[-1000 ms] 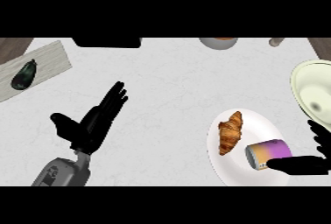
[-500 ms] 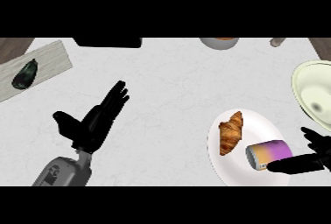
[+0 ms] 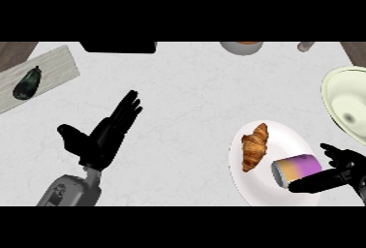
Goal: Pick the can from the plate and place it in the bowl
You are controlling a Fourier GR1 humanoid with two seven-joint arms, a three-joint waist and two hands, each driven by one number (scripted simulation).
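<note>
We see the can lying on its side on the white plate, at the plate's lower right part, its round end facing lower left; its body is purple with an orange band toward that end. Beside it on the same plate, to the left and apart from it, lies a croissant, set roughly upright in the view.

Our right hand comes in from the right edge; its thumb runs along the underside of the can and its fingers are spread above and beyond the can's far end, so the hand is still open, with only the thumb along the can; the can rests on the plate as far as we can tell.

The bowl, pale green, sits at the right edge above the plate, partly cut off by the view; it is near the plate's upper right rim.

Our left hand shows at the left of the counter, fingers straight and pointing up and to the right, thumb spread out to the left, holding nothing; its grey forearm comes up from the lower edge.

At the upper left a wooden board carries a dark eggplant; along the top edge we make out a black object and a round dish, both cut off.
</note>
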